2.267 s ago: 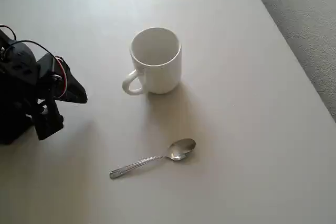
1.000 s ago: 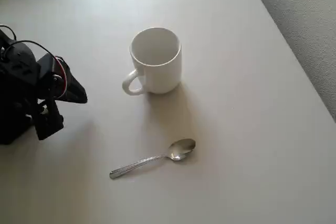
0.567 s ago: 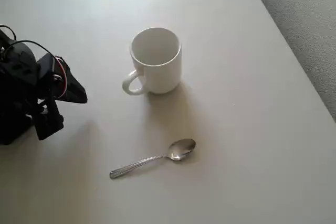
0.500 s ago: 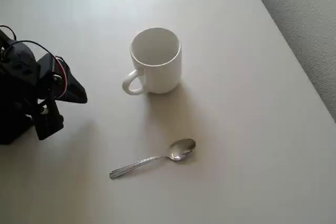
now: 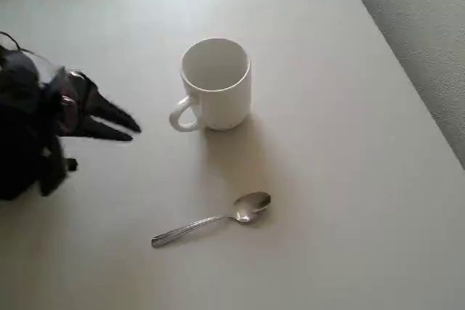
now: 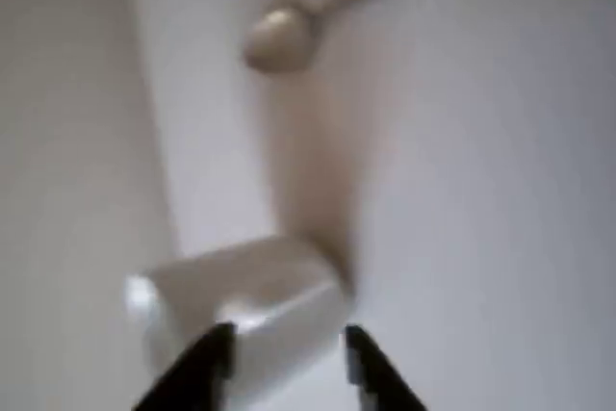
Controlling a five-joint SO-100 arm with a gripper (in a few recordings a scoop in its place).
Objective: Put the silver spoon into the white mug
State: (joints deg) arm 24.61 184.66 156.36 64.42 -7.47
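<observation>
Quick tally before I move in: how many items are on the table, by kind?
White mug: 1
Silver spoon: 1
Total: 2, both resting on the table, apart from each other and from the tool.

Hard to pin the place down; looks like a home or office tabletop, not a lab or workshop. I'm over a plain, pale beige table (image 5: 341,179), smooth and matte, w/ soft daylight-like light and gentle shadows. At the far right, past the table edge, there's a grey textured floor (image 5: 421,27), prob. carpet, which fits a room indoors. The only things around me are everyday tableware: a white mug (image 5: 216,85) and a silver spoon (image 5: 212,219). That's kitchen/desk stuff, but can't tell which room exactly.
</observation>
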